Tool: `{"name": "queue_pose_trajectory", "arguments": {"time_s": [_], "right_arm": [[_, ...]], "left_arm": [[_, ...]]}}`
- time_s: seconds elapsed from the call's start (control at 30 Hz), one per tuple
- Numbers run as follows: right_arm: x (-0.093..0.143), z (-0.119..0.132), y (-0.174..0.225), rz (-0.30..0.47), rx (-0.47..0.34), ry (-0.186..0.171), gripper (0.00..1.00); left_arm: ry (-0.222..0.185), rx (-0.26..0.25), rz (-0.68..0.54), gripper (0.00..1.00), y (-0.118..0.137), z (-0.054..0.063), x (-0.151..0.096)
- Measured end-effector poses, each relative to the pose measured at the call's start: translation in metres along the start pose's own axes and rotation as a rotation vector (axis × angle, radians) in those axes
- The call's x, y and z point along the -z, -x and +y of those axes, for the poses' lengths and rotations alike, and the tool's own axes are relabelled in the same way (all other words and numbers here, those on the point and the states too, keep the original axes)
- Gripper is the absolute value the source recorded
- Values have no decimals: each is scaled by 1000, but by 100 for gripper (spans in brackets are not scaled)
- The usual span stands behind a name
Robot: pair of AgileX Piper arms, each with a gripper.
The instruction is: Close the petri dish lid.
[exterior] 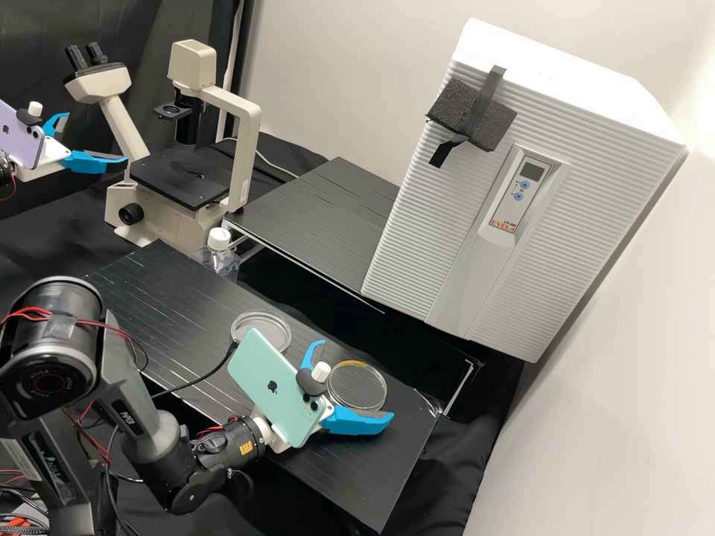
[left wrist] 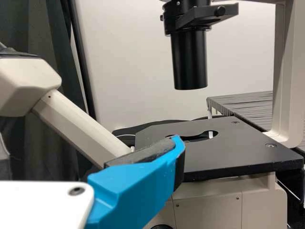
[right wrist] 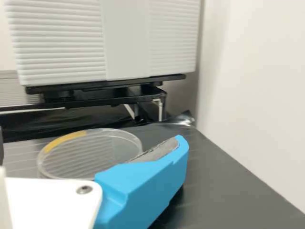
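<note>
Probably lid pickup: white-and-blue right gripper (exterior: 356,381), lower centre, is open by the yellow-marked, clear round lid (exterior: 361,391). Next: close gently, lift. White-and-blue left gripper (exterior: 96,137), upper left, also open.

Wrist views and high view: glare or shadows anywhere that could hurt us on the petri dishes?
High view: light streaks on the black benchtop, highlights along the rim of the yellow-marked petri dish. Right wrist view: pale sheen on the benchtop seen through that clear dish, likely muddying its edge; dark shadow under the blue finger. Left wrist view: microscope stage without strong glare.
</note>
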Motion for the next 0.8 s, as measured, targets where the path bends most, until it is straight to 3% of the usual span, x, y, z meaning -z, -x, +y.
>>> {"name": "queue_pose_trajectory", "arguments": {"time_s": [0.27, 0.6, 0.8], "right_arm": [[-5, 0, 2, -35, -9, -17, 100], [-9, -11, -4, -42, 33, 21, 100], [-9, -13, -5, -37, 32, 11, 100]], "left_arm": [[0, 0, 0, 100, 0, 0, 0], [0, 0, 0, 100, 0, 0, 0], [0, 0, 0, 100, 0, 0, 0]]}}
